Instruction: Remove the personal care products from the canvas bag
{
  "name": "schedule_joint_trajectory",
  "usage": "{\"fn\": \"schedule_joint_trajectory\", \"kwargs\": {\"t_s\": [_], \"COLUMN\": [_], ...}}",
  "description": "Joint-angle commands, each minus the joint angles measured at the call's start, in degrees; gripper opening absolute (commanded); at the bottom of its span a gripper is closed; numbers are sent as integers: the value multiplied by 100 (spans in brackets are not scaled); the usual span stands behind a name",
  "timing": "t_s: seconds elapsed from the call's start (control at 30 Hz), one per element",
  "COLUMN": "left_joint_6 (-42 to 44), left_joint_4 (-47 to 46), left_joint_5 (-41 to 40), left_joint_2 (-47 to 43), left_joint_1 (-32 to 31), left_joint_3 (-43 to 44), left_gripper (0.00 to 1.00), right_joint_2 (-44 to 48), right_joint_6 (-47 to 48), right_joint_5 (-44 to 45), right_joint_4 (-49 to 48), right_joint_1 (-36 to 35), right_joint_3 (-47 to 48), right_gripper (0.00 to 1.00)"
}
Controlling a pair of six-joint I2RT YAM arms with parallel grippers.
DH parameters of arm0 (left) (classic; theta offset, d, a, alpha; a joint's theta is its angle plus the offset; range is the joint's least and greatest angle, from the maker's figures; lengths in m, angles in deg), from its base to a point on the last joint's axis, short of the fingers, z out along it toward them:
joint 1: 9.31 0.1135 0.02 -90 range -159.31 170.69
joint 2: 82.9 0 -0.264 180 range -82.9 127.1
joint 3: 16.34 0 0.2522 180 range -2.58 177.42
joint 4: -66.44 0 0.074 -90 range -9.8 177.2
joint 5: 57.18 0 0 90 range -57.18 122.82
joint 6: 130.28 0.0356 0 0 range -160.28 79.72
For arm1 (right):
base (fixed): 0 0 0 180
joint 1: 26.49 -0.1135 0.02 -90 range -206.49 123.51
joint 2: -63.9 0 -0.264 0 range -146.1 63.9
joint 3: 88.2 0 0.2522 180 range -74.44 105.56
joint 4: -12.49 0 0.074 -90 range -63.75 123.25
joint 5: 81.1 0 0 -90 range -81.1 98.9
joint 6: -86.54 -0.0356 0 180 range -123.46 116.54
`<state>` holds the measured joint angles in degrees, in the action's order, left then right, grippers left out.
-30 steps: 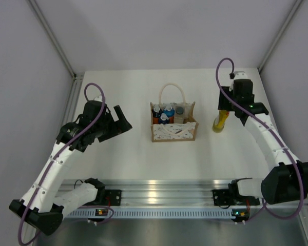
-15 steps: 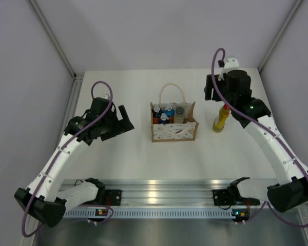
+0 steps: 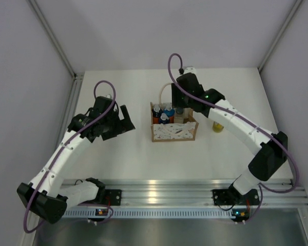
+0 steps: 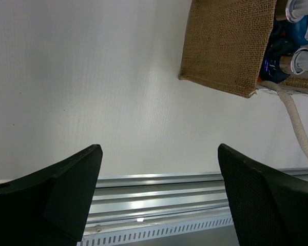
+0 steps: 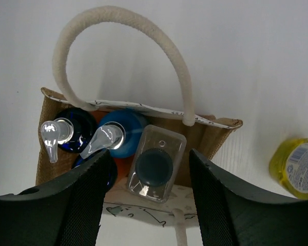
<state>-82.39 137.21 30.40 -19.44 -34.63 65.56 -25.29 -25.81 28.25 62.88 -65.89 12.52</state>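
Canvas bag [image 3: 173,130] stands mid-table, well in from every edge. It holds the blue-capped orange bottles [image 5: 115,141] and the clear bottle [image 5: 154,169]. The yellow bottle [image 5: 297,166] stands outside it, toward the table's right edge.

Right gripper [image 5: 148,169] hangs over the clear bottle, jaws apart, gripping nothing. Left gripper [image 4: 159,154] is wide open and empty, off the bag's left side.

Hazards:
- The bottles are packed tight, so a descending finger may strike the adjacent pump head or snag the rope handle [image 5: 179,77].
- Nothing restrains the bag, so a lift could drag it up or topple it.
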Motion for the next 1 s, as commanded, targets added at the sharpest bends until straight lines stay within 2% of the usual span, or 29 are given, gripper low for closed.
{"fn": "schedule_joint_trajectory", "kwargs": {"t_s": [0.0,0.27,0.57,0.97], "left_joint_6": [-43,-78,1,124], "left_joint_4": [-59,-50,-50,-41], "left_joint_5": [-75,-154,-154,-128], "left_joint_2": [-149,-273,-220,-290], "left_joint_1": [-34,-34,-34,-34], "left_joint_3": [-11,-169,-134,-152], "left_gripper": [99,99,99,99], "right_joint_2": [-309,-599,-1083,-1479], "right_joint_6": [-550,-920,-973,-1219], "right_joint_5": [524,693,218,367], "right_joint_4": [766,1216,1198,1084], "right_joint_1": [-217,-226,-217,-112], "right_joint_3": [646,595,585,270], "right_gripper": [60,60,59,54]}}
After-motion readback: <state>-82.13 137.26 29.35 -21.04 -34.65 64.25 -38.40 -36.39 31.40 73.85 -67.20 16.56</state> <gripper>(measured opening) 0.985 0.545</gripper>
